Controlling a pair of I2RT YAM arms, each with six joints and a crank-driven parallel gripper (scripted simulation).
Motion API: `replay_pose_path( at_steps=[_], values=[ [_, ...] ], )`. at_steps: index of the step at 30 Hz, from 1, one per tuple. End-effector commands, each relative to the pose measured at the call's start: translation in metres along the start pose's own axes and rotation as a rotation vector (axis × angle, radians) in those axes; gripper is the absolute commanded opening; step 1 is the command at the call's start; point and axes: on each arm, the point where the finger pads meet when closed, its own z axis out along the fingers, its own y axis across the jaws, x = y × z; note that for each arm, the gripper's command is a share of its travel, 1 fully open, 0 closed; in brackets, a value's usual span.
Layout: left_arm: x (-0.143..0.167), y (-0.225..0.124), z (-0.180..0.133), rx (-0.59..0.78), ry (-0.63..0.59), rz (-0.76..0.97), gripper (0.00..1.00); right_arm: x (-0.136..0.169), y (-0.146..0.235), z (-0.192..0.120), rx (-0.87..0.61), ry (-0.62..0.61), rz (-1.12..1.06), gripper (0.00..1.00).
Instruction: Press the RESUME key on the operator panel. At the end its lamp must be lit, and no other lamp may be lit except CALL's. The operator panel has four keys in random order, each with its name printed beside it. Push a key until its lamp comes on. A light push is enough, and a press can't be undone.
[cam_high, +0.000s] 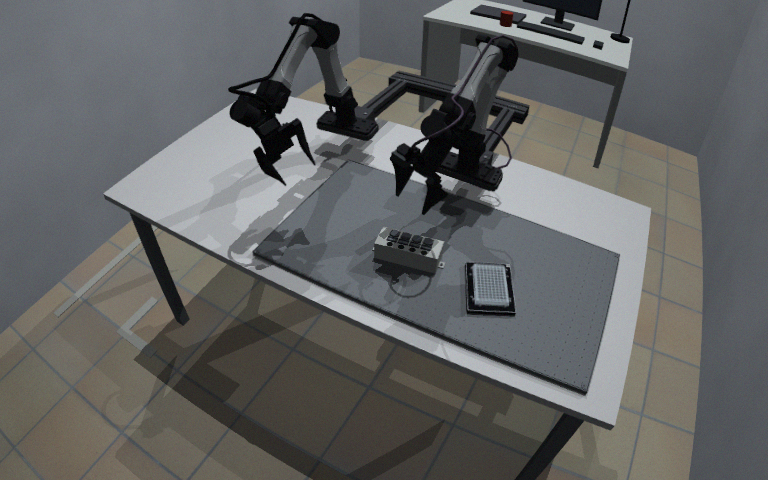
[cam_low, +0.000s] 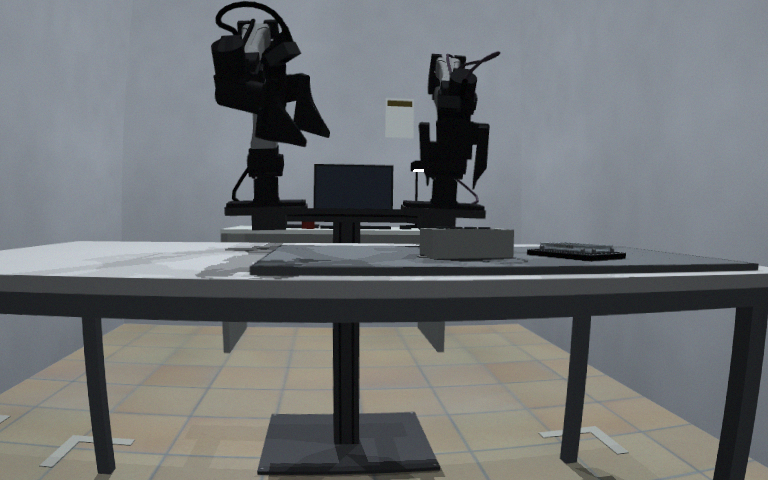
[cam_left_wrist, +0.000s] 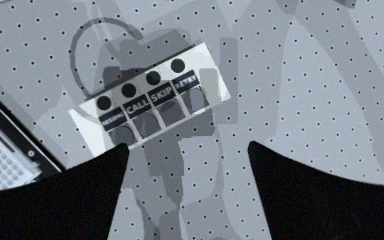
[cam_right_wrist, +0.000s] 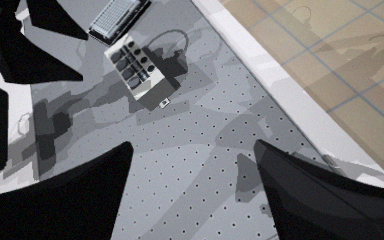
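Note:
The operator panel (cam_high: 404, 259) (cam_low: 467, 244) (cam_left_wrist: 86, 131) (cam_right_wrist: 159, 95) is a pale box. In the left wrist view its labels read, left to right, RESUME, CALL, SKIP, RETRY. The RESUME key (cam_left_wrist: 121, 136) (cam_high: 428, 243) is at the end nearest the well plate. The row of lamps, including RESUME's lamp (cam_left_wrist: 104, 103), looks dark. My left gripper (cam_high: 411, 204) (cam_low: 451, 185) (cam_left_wrist: 188, 145) is open and empty, above and behind the panel; one fingertip appears just beside the RESUME key in its wrist view. My right gripper (cam_high: 299, 174) (cam_low: 317, 140) (cam_right_wrist: 193, 143) is open and empty, raised away from the panel.
A well plate (cam_high: 491, 284) (cam_low: 576, 249) (cam_right_wrist: 114, 20) in a black holder sits beside the RESUME end of the panel. Both stand on a grey perforated board (cam_high: 549, 316) on the white table (cam_high: 186, 186). The left gripper's fingers show at the right wrist view's upper left.

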Motion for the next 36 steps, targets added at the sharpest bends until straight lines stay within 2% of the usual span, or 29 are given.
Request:
replay_pose_path(
  at_steps=[1,7,10,15,19,23,27,29,36],
  values=[
    [-0.012,0.019,0.014,-0.113,-0.086,-0.047,1.00,-0.011,0.035,0.026,-0.221,-0.083,-0.200,1.00],
    [-0.003,0.035,0.025,-0.204,-0.107,-0.098,1.00,-0.017,0.090,0.049,-0.460,-0.195,-0.385,1.00],
    [0.004,0.037,0.028,-0.214,-0.094,-0.105,1.00,-0.014,0.102,0.054,-0.503,-0.205,-0.390,1.00],
    [0.010,0.034,0.028,-0.198,-0.065,-0.095,1.00,-0.010,0.104,0.056,-0.497,-0.183,-0.356,1.00],
    [0.005,0.037,0.026,-0.236,-0.068,-0.173,0.51,-0.012,0.103,0.054,-0.492,-0.185,-0.360,1.00],
    [0.016,0.038,0.024,-0.289,-0.009,-0.313,0.02,-0.012,0.103,0.054,-0.492,-0.185,-0.360,1.00],
    [0.024,0.039,0.022,-0.370,0.056,-0.524,0.00,-0.012,0.103,0.054,-0.492,-0.185,-0.360,1.00],
    [0.024,0.039,0.022,-0.370,0.056,-0.524,0.00,-0.012,0.103,0.054,-0.492,-0.185,-0.360,1.00],
    [0.025,0.046,0.020,-0.514,0.160,-0.911,0.00,-0.012,0.104,0.054,-0.492,-0.185,-0.359,1.00]
  ],
)
